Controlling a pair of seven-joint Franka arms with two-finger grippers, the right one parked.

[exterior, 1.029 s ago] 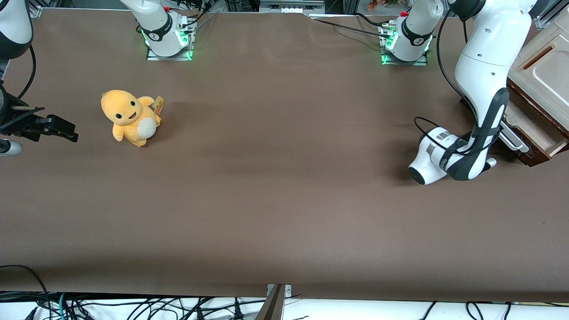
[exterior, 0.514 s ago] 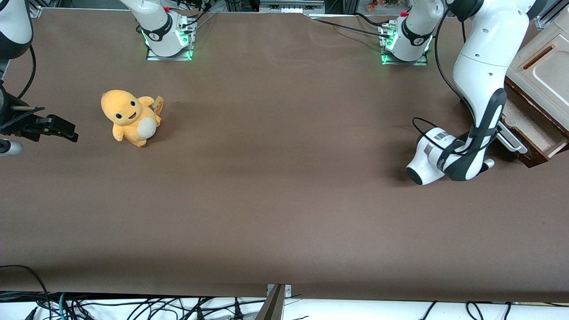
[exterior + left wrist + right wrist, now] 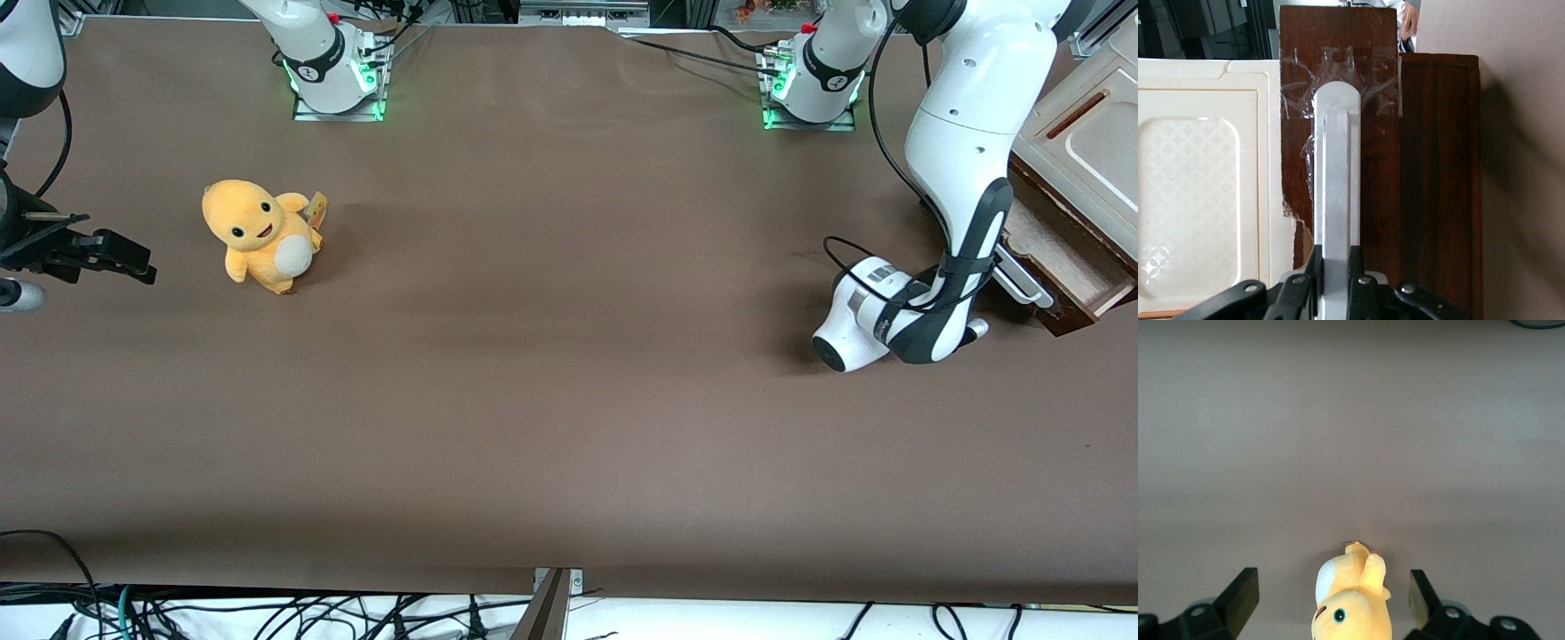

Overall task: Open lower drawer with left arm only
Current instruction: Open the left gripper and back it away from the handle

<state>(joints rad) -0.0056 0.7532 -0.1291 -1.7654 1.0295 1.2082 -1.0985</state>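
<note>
Left wrist view, pincer (image 3: 1336, 267) clenched on lower drawer (image 3: 1058, 253) handle (image 3: 1336, 193), partly hidden in front view

Brown table (image 3: 551, 400) (evenly lit), black cables (image 3: 267, 613) along near edge.

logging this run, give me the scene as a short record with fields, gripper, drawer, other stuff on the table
gripper: left arm's gripper, shut on the drawer's bar handle
left arm: bent down in front of the drawer unit
lower drawer: partly pulled out, tan inner floor showing
cream panel: above the drawer, with a brown slot
plush toy: yellow, on the table toward the parked arm's end
</note>
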